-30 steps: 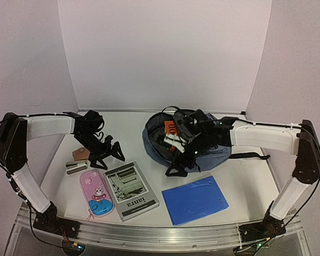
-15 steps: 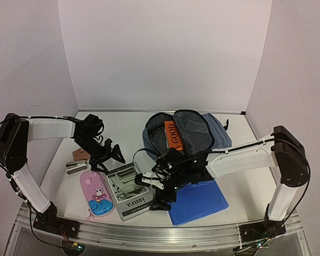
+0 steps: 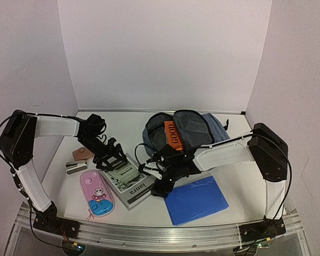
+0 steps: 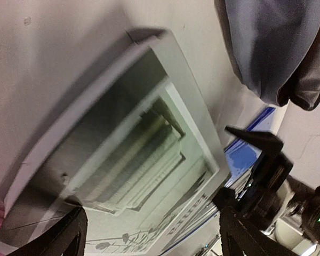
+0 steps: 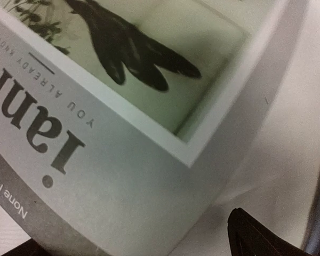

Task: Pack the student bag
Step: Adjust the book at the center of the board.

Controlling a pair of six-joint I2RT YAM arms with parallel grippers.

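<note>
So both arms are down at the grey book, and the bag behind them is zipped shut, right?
Not quite. The bag is not zipped shut. The top view shows it unzipped and gaping, with an orange book inside. The rest holds: the left end effector and the right end effector are both down at the grey book.

A grey book (image 3: 132, 186) titled "ianra" lies askew at lower centre of the overhead view, on a white table (image 3: 245, 176). Just left of it is a pink pencil case (image 3: 97, 193) with a cartoon figure, and to its right a flat blue folder (image 3: 197, 200). At mid-left sit a small brown piece (image 3: 79, 154) and a grey-and-black object (image 3: 73, 167). An orange book (image 3: 173, 134) marked "GOOD" shows at centre.
</note>
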